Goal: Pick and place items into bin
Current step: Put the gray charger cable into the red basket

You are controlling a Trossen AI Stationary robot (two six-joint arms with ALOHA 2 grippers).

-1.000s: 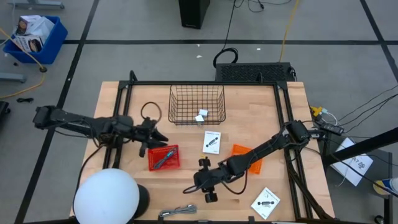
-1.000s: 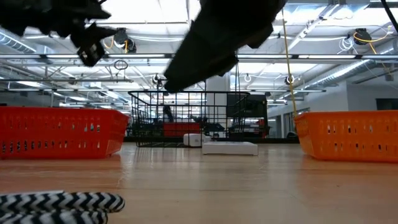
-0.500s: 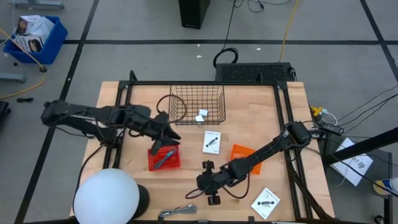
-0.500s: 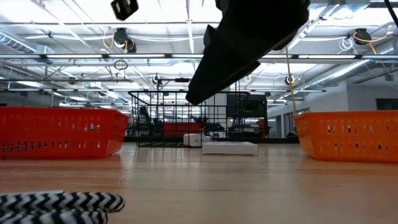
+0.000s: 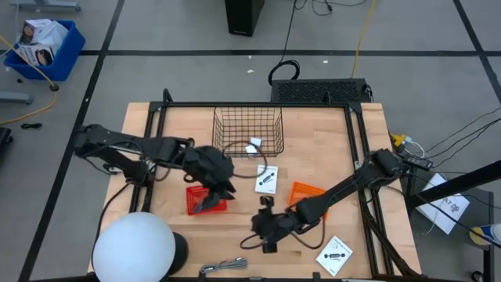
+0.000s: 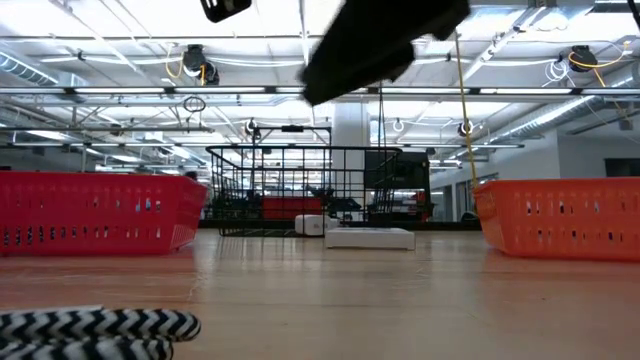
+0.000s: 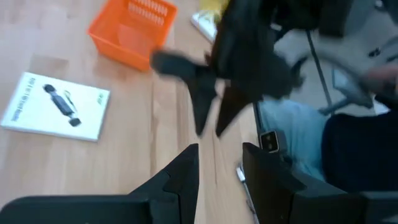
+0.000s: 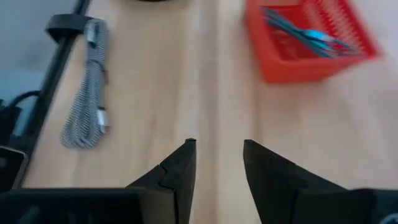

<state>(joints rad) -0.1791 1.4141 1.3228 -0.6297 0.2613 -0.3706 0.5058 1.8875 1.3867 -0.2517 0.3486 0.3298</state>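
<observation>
Hovering right gripper (image 8: 217, 155), parted, empty

From above, your left gripper (image 5: 225, 186) covers part of the red basket (image 5: 205, 201), so you cannot make out the cable (image 5: 206, 204) inside — only a dark sliver. In the wire basket (image 5: 248, 131) the white cube (image 5: 252, 146) is too small to read. In the low view the dark arm (image 6: 372, 45) is cut off by the upper edge, and the striped cable (image 6: 95, 332) by the lower one.
</observation>
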